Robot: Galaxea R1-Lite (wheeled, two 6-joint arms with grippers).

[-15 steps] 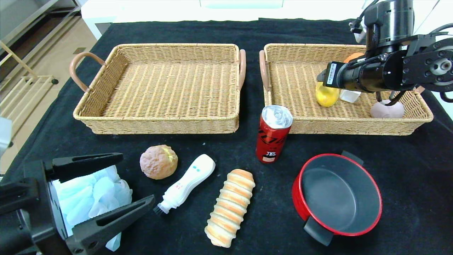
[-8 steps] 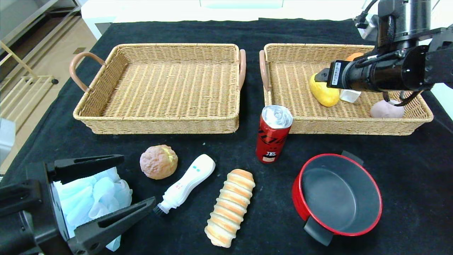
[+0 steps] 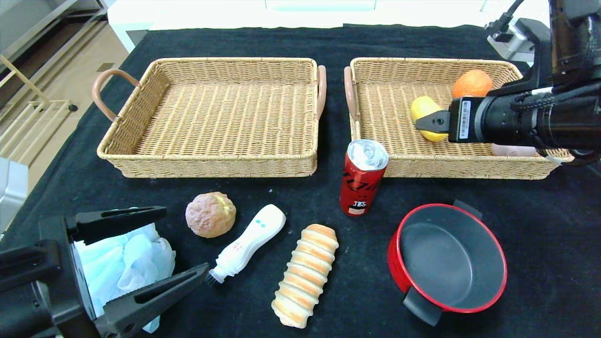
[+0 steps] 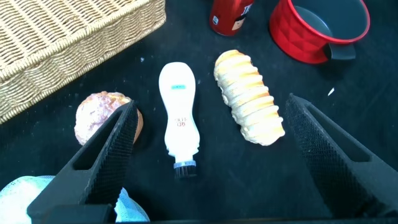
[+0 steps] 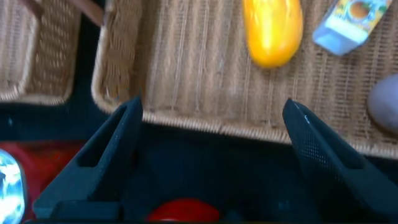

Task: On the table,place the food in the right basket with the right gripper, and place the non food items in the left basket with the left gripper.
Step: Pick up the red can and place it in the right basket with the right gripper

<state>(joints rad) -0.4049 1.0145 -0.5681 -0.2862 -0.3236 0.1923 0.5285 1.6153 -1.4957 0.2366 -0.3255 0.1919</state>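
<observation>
now that the right gripper (image 5: 211, 155) has pulled back toward the near rim of the right basket (image 3: 462, 166), its jaws stand spread and empty. the yellow fruit (image 3: 424, 109) it hung over a second ago lies released on the basket floor, near the orange (image 3: 472, 83). one food item counts as delivered. the puff bun (image 3: 210, 214), striped bread roll (image 3: 305, 274) and red can (image 3: 362, 177) remain on the table (image 3: 328, 42). the left gripper (image 4: 208, 158) hovers spread and empty over the white brush (image 4: 179, 120) and blue sponge (image 3: 122, 260); the left basket (image 3: 211, 164) holds nothing.
</observation>
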